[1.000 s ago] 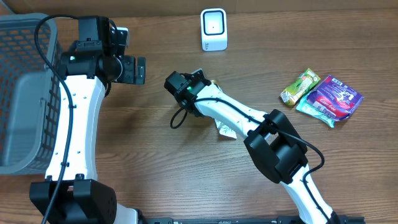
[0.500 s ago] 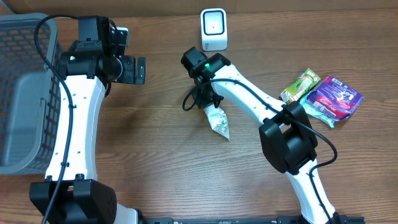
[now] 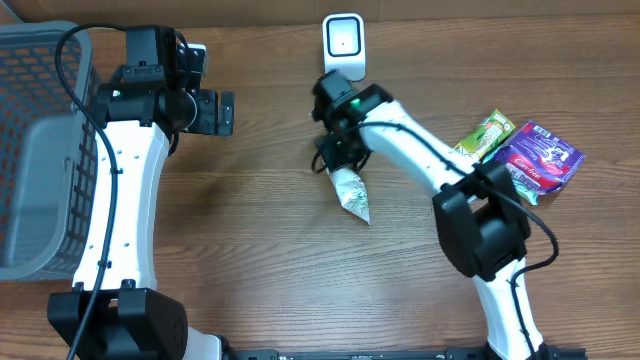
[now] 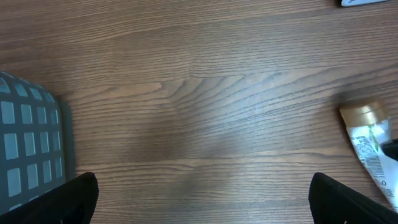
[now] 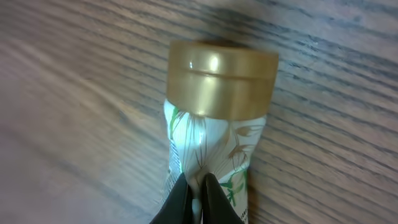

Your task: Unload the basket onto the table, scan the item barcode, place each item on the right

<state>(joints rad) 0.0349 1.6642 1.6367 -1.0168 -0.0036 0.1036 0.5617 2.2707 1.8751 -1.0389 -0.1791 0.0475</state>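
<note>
Two wrist views show the gold cap (image 5: 222, 78) of the tube (image 3: 352, 198), hidden overhead.

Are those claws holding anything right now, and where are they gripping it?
The right gripper pinches a white tube on its body, just below its gold cap. The left gripper is open and holds nothing.
</note>
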